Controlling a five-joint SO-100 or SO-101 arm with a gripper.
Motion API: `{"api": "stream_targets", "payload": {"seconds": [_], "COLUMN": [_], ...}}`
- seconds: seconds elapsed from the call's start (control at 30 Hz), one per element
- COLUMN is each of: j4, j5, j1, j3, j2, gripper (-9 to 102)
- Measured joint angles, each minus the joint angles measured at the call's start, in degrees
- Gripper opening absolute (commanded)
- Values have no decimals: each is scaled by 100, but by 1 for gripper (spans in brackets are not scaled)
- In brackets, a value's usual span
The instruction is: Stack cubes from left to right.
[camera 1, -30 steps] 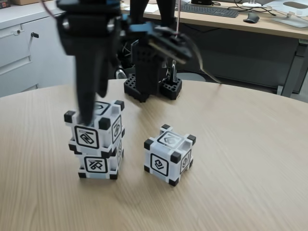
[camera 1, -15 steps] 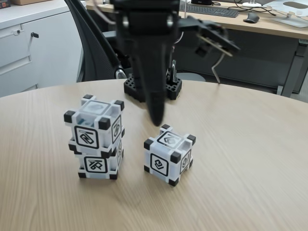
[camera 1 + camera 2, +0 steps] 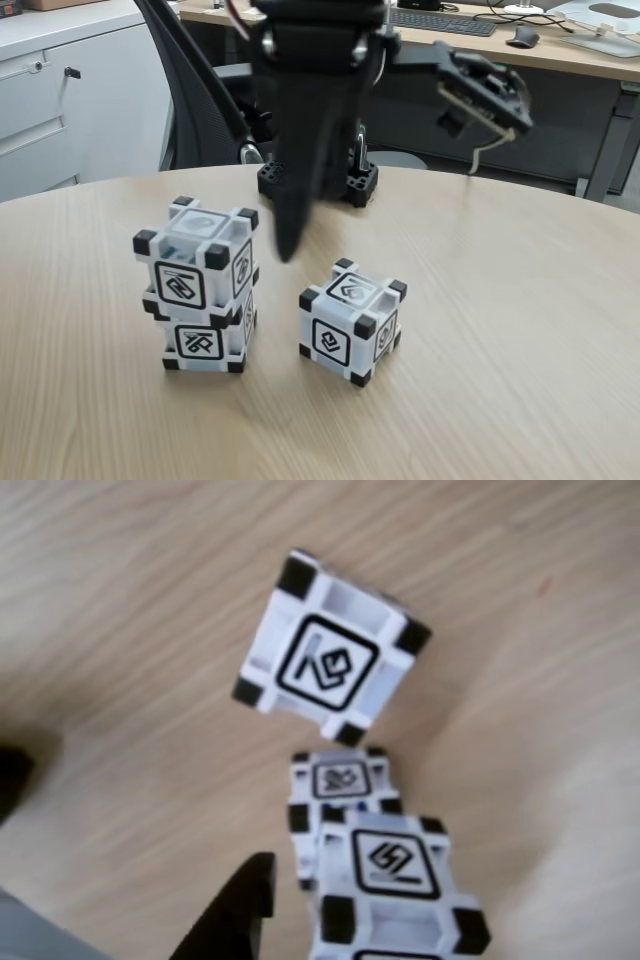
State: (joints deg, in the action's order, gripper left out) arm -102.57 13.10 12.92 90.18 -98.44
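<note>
Two cubes stand stacked at the left of the fixed view, the upper cube resting slightly askew on the lower cube. A third cube sits alone on the wood to their right. My black gripper hangs blurred above the gap between the stack and the single cube, pointing down and holding nothing. In the other view the single cube lies above the stack. One black finger shows just left of the stack, apart from it, with no second finger against it.
The round wooden table has free room to the right and front. The arm's black base stands at the table's far edge. Behind it are an office chair, a grey cabinet and a desk with a keyboard.
The gripper left the top of the stack, swung right towards the single cube, then drifted slightly back left. All three cubes stayed put.
</note>
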Motion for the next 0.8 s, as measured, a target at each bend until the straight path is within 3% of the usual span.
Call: {"api": "stream_targets", "payload": {"seconds": [0.8], "j4": [0], "j5": [466], "j1": [-703], "j3": [0], "j2": [492], "gripper": [50]}}
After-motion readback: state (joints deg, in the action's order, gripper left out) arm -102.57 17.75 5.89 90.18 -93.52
